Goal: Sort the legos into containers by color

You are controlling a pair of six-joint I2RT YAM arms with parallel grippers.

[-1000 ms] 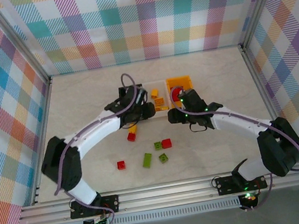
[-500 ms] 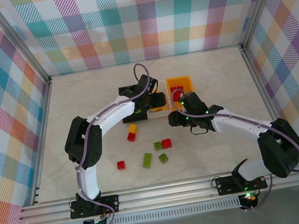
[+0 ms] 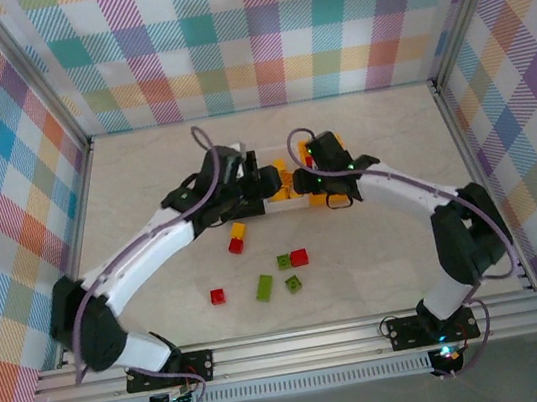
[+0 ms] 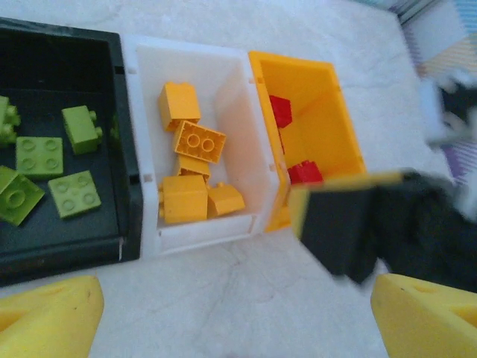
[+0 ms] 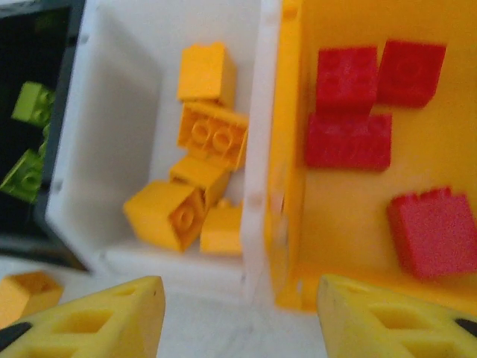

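Three joined containers stand in a row: a black bin (image 4: 59, 224) with lime green legos (image 4: 39, 156), a white bin (image 4: 141, 97) with yellow-orange legos (image 4: 197, 142), and an orange bin (image 5: 350, 224) with red legos (image 5: 346, 112). My left gripper (image 4: 238, 313) hangs over the table just in front of the white bin, jaws wide open and empty. The right gripper (image 5: 238, 313) is open and empty at the near wall between the white and orange bins. Loose legos lie on the table: a yellow-and-red pair (image 3: 237, 238), two red (image 3: 299, 256) and three green (image 3: 264, 287).
The two grippers (image 3: 264, 183) (image 3: 316, 182) sit close together at the bins, the right one blurred at the right in the left wrist view (image 4: 358, 224). Metal frame rails (image 3: 291, 349) bound the table's near edge, and checked walls surround it.
The left gripper has opened wide and has risen at the bins. The right gripper has moved forward from the table in front of the bins to their near wall.
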